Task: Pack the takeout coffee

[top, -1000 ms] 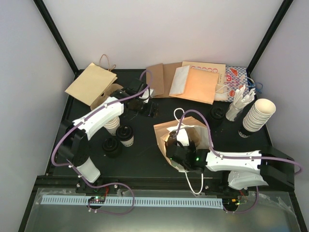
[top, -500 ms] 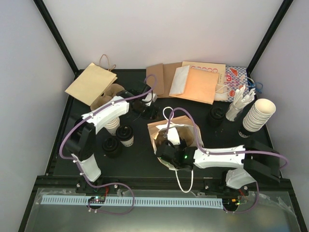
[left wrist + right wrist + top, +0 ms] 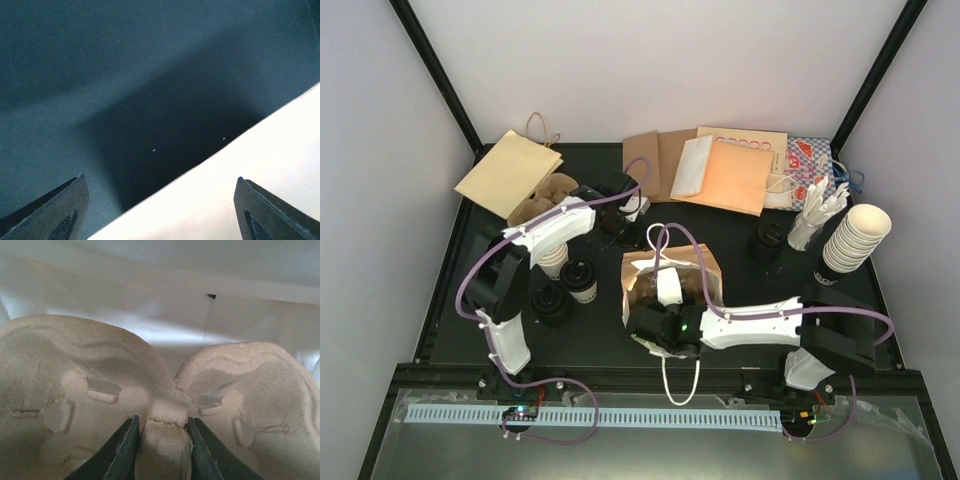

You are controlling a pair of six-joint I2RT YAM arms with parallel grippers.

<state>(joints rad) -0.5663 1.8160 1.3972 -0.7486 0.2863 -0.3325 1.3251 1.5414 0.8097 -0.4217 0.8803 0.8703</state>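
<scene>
Right gripper (image 3: 161, 424) clamps the middle ridge of a pulp cup tray (image 3: 75, 375) inside a paper bag (image 3: 698, 262). Left gripper (image 3: 160, 207) hangs wide open, holding nothing, above the black table (image 3: 100, 75). A lidded coffee cup (image 3: 582, 280) and a second cup (image 3: 551, 302) stand on the table left of the bag.

White-shelled arms (image 3: 760, 322), black joints (image 3: 510, 280), purple cables (image 3: 672, 226), green light (image 3: 683, 326), black tapered gripper fingers (image 3: 120, 450)

The paper bag (image 3: 692, 262) stands mid-table, its mouth taken up by the right hand (image 3: 163, 420) and the pulp carrier (image 3: 90, 370). Two lidded cups (image 3: 582, 280) crowd its left, beside the left arm (image 3: 535, 240). Bare table (image 3: 770, 285) lies open to its right, short of the cup stack (image 3: 855, 238).
</scene>
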